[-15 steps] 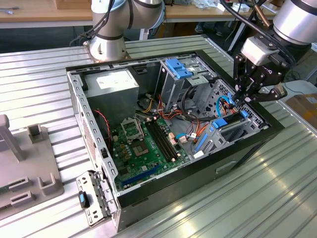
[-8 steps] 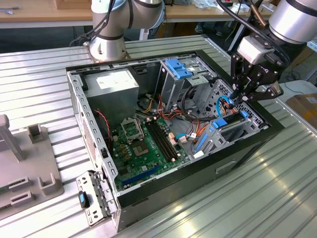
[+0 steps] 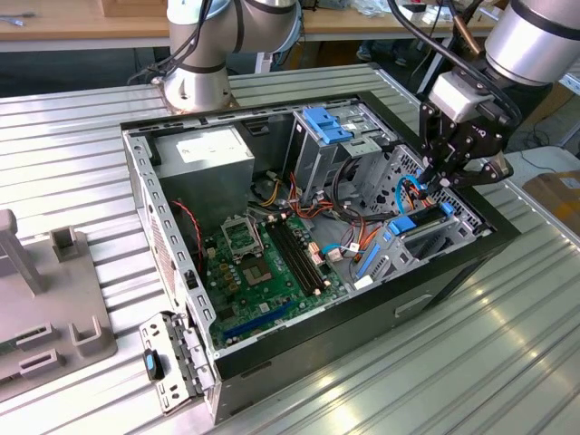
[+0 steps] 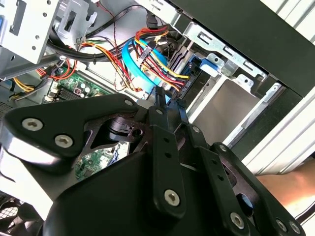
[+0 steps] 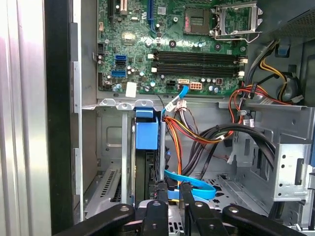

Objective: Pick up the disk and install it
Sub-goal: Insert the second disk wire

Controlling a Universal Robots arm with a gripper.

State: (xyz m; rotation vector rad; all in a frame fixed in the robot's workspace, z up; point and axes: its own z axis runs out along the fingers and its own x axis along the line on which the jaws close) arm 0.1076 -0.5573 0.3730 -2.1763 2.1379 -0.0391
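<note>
Pincer (image 3: 439, 181) above blue-framed disk (image 3: 419, 224) in case (image 3: 471, 258)

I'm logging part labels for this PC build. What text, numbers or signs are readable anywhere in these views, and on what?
Nothing can be read.
White label on the power supply: print too small to read.
White sticker on the motherboard: shows no readable marks.
Motherboard silkscreen and chip markings: too small to read.
Blue-framed disk in the drive bay, near the hand: no label facing the camera.

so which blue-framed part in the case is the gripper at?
The disk in the lower bay at the exterior view's right, under the gripper; the other blue bracket sits atop the upper cage, farther back.
</note>
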